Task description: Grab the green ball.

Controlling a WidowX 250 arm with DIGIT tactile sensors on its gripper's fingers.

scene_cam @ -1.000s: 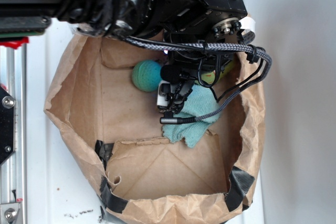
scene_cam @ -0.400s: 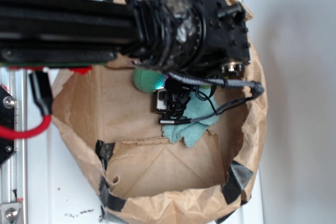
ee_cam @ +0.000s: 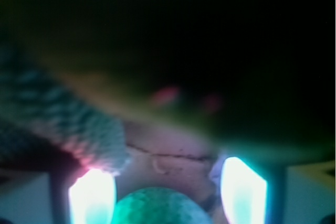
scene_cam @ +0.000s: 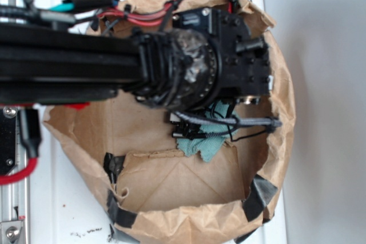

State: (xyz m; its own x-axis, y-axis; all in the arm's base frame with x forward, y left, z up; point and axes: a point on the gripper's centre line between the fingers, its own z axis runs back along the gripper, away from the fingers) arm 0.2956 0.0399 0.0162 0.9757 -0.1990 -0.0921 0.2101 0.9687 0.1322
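- From my wrist camera, the tool (ee_cam: 167,192) stands spread wide, its two glowing fingertips (ee_cam: 92,198) apart at either side of the frame.
- The green ball (ee_cam: 160,206) sits low between those fingertips; I see gaps on both sides, so nothing is grasped.
- A blue-teal cloth (ee_cam: 63,121) lies at the left, just above the left fingertip.
- In the exterior view, the arm (scene_cam: 171,72) hides the ball; only the cloth (scene_cam: 206,144) shows inside the paper bag (scene_cam: 189,221).
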